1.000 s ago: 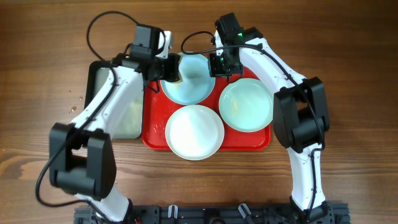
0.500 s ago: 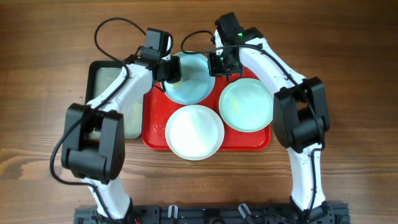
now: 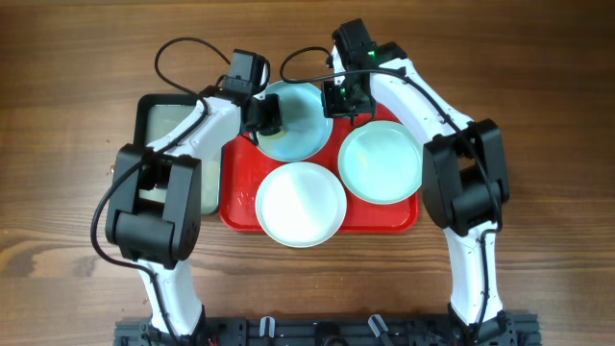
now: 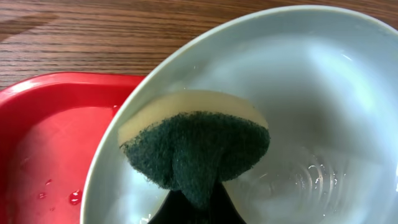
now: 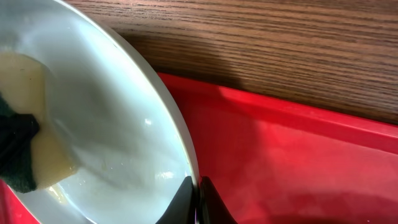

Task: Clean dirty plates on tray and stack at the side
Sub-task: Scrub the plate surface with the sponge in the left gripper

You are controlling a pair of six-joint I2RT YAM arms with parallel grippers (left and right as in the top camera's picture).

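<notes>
- Handling, far aqua plate: judged stiff and light enough for one gripper. Its glossy face is wet, so it is likely slippery. The material cannot be told, so it is best treated as breakable.
- Hold point: the thin raised rim is the only edge a pincer can close on. The wet inner face offers no purchase.
- Right gripper: pinched narrow on that plate's rim, one finger on each side of the edge.
- Left gripper: clamped on a sponge, dark green scouring face over a pale yellow backing, pressed into the plate's bowl.
- Location: far-left corner of the tray. Its far rim reaches past the tray's far edge over the tabletop. The held side seems raised, though the tilt is hard to judge.
- Appearance: round, shallow and pale aqua, with ripples of water beside the sponge.
- White plate: lies flat at the tray's near edge, mid-width, with a plain surface.
- Second aqua plate: lies flat by the tray's right edge, near the white plate.
- Tray: red, rounded corners, droplets on its floor.
- Black-rimmed tray: just beside the red tray's left edge, partly under the left arm.
</notes>
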